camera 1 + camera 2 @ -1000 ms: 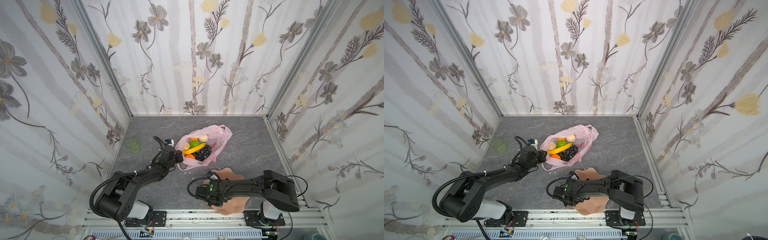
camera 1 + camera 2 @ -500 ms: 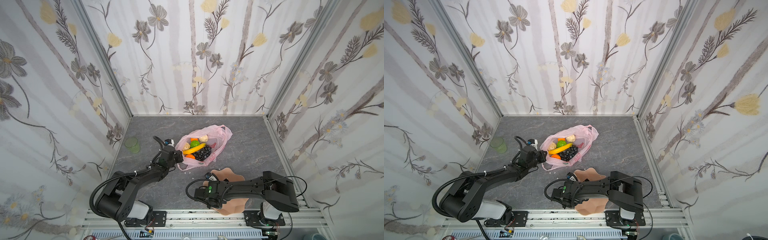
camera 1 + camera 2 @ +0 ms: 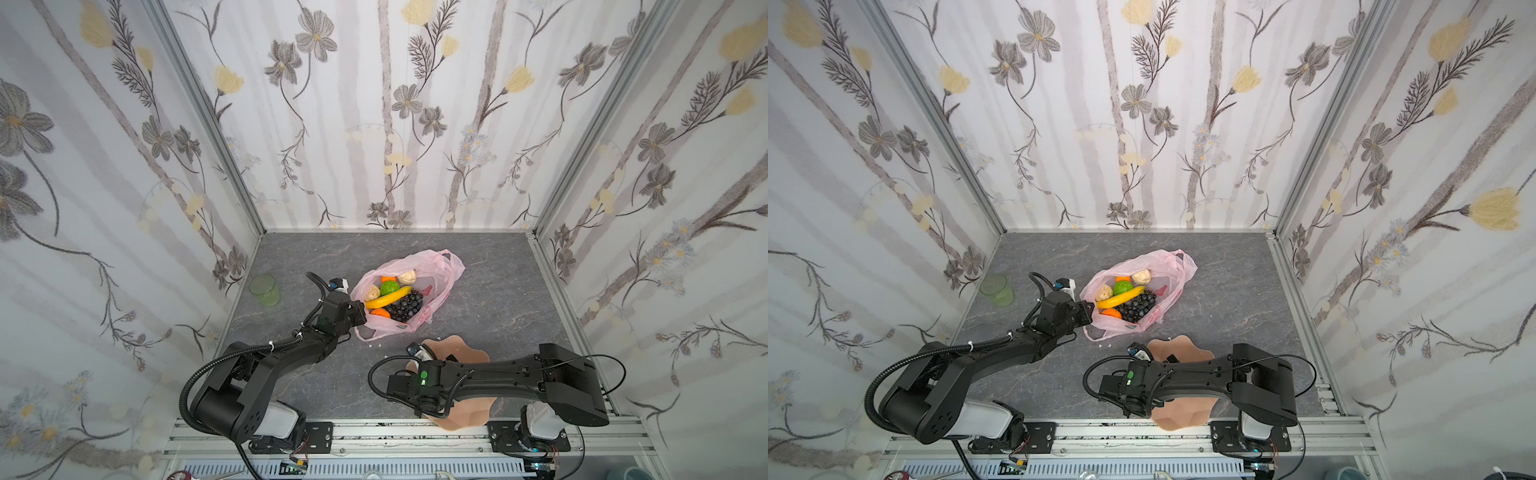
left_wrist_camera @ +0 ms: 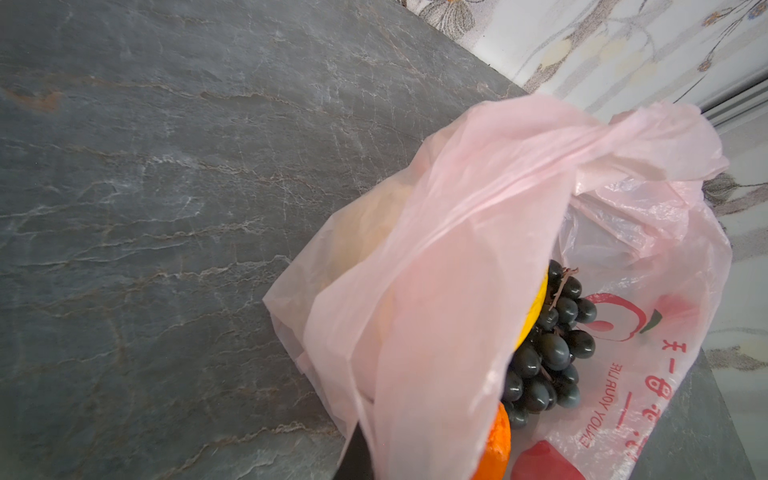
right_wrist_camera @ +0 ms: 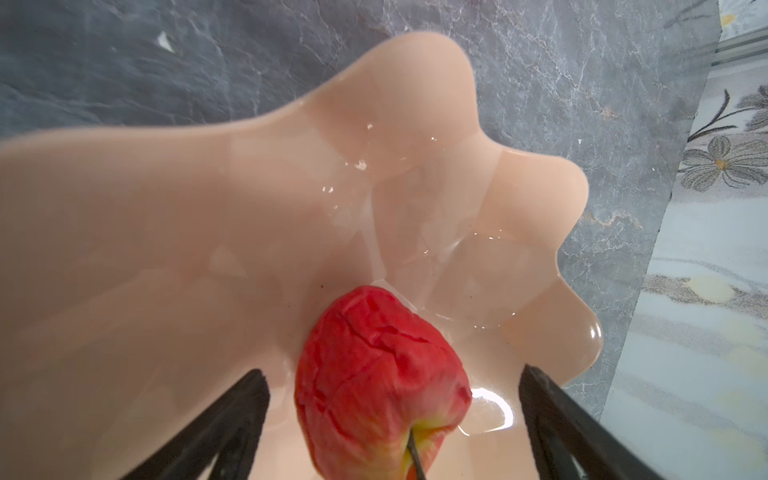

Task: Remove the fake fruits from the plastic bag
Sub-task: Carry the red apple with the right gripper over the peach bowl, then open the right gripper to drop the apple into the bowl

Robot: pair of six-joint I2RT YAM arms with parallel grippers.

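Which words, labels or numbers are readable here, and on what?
"ENJOY YOUR LIFE": red print on the plastic bag, left wrist view.
"天一": red, same bag; the following characters are too creased to read.
In both top views the print is too small.
Nothing else bears text.

Pink plastic bag lies open mid-table, with banana, grapes and green fruit inside. Left gripper meets its edge. Peach plate near; green cup well apart.
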